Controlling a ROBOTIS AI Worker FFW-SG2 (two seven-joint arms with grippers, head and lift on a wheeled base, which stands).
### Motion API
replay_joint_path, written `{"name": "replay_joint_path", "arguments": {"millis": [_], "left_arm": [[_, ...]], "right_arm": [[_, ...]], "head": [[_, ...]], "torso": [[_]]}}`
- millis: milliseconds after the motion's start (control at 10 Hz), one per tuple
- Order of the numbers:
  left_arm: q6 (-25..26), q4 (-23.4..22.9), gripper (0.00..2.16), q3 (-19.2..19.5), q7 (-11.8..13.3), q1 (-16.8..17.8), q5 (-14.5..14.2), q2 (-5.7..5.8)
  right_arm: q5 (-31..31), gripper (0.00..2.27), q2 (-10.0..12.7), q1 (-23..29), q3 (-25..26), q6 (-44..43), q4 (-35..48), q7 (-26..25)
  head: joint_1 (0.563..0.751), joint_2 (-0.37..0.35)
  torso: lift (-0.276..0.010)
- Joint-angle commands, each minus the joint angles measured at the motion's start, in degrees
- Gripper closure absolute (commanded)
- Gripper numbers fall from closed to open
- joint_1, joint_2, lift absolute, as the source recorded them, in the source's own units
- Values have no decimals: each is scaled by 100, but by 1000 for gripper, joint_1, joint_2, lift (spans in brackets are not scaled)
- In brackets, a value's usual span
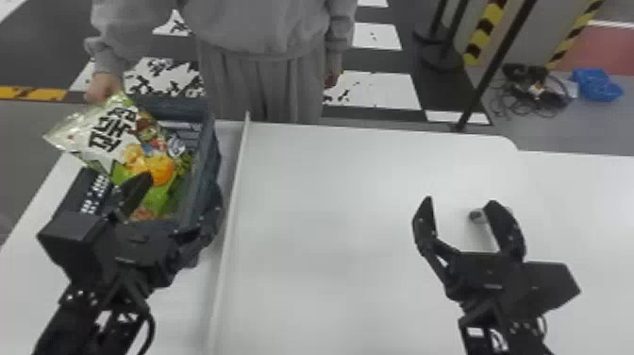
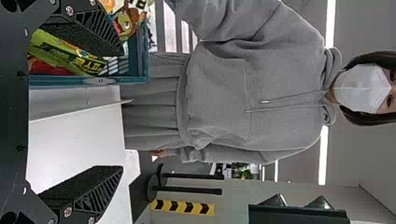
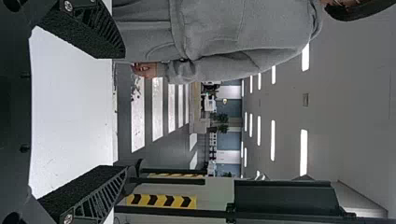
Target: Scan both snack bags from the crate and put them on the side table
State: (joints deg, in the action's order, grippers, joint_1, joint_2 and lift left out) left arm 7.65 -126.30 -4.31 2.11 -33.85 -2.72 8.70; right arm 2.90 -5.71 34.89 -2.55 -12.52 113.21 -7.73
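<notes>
My left gripper (image 1: pixel 181 196) is open over the near end of the dark crate (image 1: pixel 207 158). A white, green and orange snack bag (image 1: pixel 113 134) leans up out of the crate, a person's hand (image 1: pixel 101 87) at its upper edge. Lower in the crate lies a green snack bag (image 1: pixel 160 197). The left wrist view has the open left gripper (image 2: pixel 121 111) with nothing between its fingers, and the green bag (image 2: pixel 60 52) behind one finger. My right gripper (image 1: pixel 460 202) stands open over the white table; its wrist view also shows this gripper (image 3: pixel 125 112) empty.
A raised white strip (image 1: pixel 233 189) runs along the table (image 1: pixel 330 212) beside the crate. Between the right gripper's fingers, in the head view, a small grey and black object (image 1: pixel 479 215) sits on the table. Barrier posts (image 1: pixel 495 66) stand beyond the far edge.
</notes>
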Motion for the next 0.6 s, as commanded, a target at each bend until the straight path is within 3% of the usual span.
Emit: {"name": "replay_joint_path", "arguments": {"millis": [0, 300, 500], "left_arm": [[5, 18, 137, 9, 44, 2, -9, 0], [5, 18, 137, 9, 0, 10, 9, 0], [57, 27, 137, 88, 123, 19, -71, 0]], "right_arm": [[0, 76, 0, 0, 0, 0, -9, 0], [0, 76, 9, -17, 0, 0, -35, 0], [0, 76, 9, -17, -9, 0, -44, 0]], "head": [[695, -80], [695, -83], [695, -80]], "torso": [[-87], [-87], [-87]]}}
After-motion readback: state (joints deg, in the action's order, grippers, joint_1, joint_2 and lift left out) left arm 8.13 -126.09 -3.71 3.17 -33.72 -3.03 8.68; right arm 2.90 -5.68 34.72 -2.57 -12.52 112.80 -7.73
